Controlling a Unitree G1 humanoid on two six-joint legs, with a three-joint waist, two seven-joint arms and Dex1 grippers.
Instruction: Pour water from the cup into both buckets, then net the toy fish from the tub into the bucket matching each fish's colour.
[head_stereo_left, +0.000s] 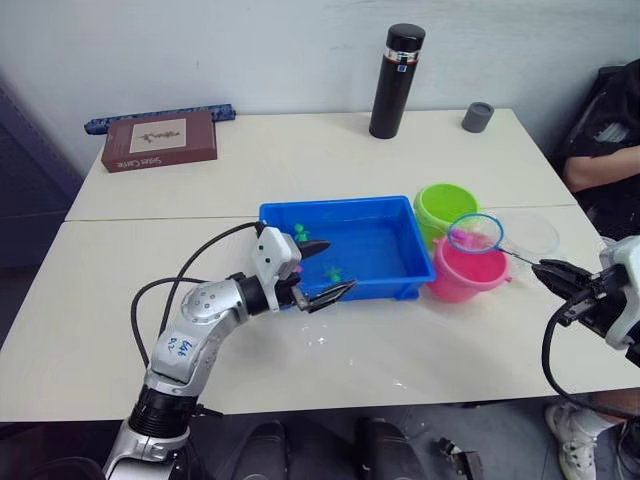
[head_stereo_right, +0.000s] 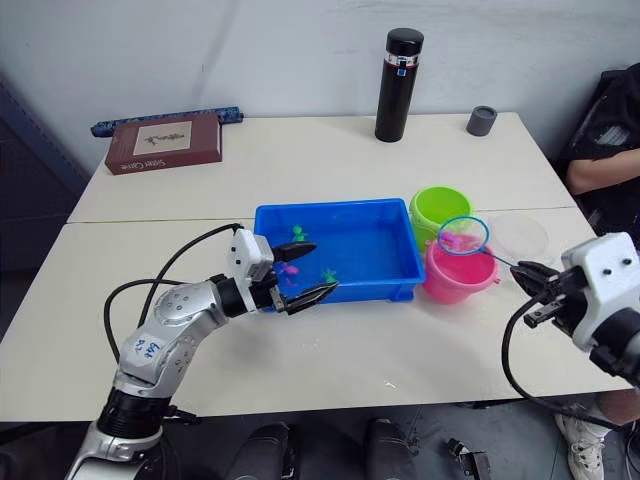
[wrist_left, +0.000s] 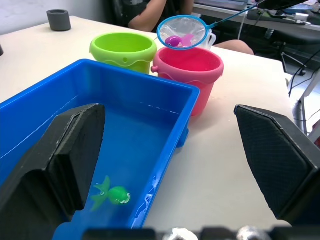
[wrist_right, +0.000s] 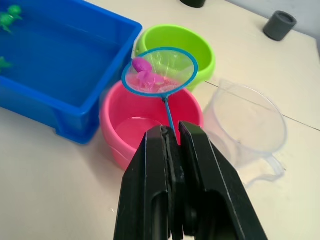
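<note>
Net (wrist_right: 160, 71) is hanging over the pink bucket (wrist_right: 125, 131), a pink fish (wrist_right: 141, 74) inside, my right jaws clenching its handle. My left jaws are gaping released beside the tub (head_stereo_left: 385, 285), where green fish (wrist_left: 112, 194) are floating.

Pretty even, bright indoor light here — soft, coming from overhead, so shadows stay faint and short. The bench (head_stereo_left: 400, 160) looks almost washed out, pale cream. Small wet patches in front of the tub (head_stereo_left: 345, 250) catch little glints, and the water inside gives a mild sheen. Head views are sharp enough. In the left wrist view the near fingers (wrist_left: 65, 155) are big, dark and soft — background chairs go blurry too.
</note>
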